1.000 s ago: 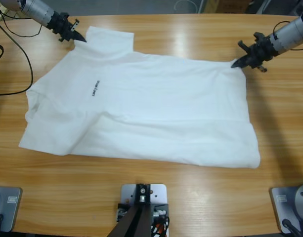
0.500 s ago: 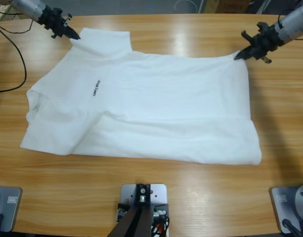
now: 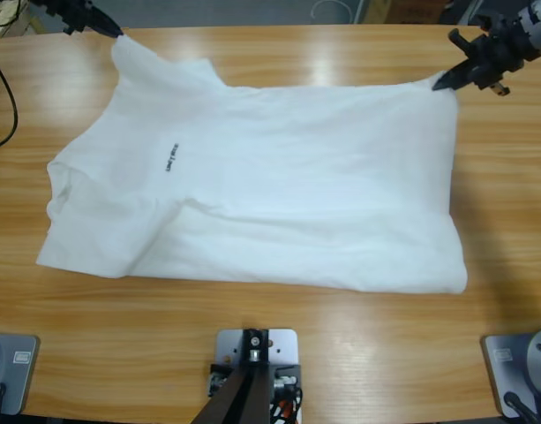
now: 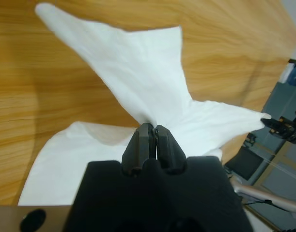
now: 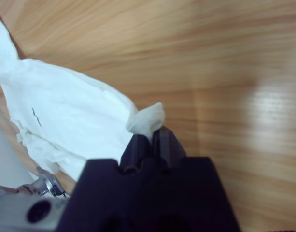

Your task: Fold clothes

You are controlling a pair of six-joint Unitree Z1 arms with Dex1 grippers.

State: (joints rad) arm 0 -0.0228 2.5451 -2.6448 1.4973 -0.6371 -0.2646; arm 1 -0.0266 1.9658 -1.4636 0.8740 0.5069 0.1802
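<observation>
High view: the white T-shirt (image 3: 279, 194) lies spread across the middle of the wooden table (image 3: 341, 353), its neck end towards the picture's left and its hem towards the right, with the small dark logo (image 3: 171, 157) facing up. Most of the cloth rests flat, with soft creases and a fold running through the lower left part. The left pincer (image 3: 111, 29) sits at the upper left corner of the picture, its tip at the shirt's far left point, which is drawn out into a peak towards it. The right pincer (image 3: 442, 84) comes in from the upper right, and its tip meets the far hem corner, likewise pulled into a point. A black cable (image 3: 1, 97) curves over the table's left edge.

Left wrist view: the left pincer (image 4: 151, 129) is pressed together on a gathered bit of the T-shirt (image 4: 138, 67). From the pinch the cloth fans out over the table (image 4: 41, 72), one flap reaching up to the left. Far off at the right edge the right pincer (image 4: 275, 123) touches another stretched corner of the shirt.

Right wrist view: the right pincer (image 5: 150, 137) is pinching a small bunched corner of the T-shirt (image 5: 65, 116), which pokes out just above the black jaws. The rest of the shirt stretches away to the left across the table (image 5: 210, 58), with the logo (image 5: 36, 116) visible far along it.
</observation>
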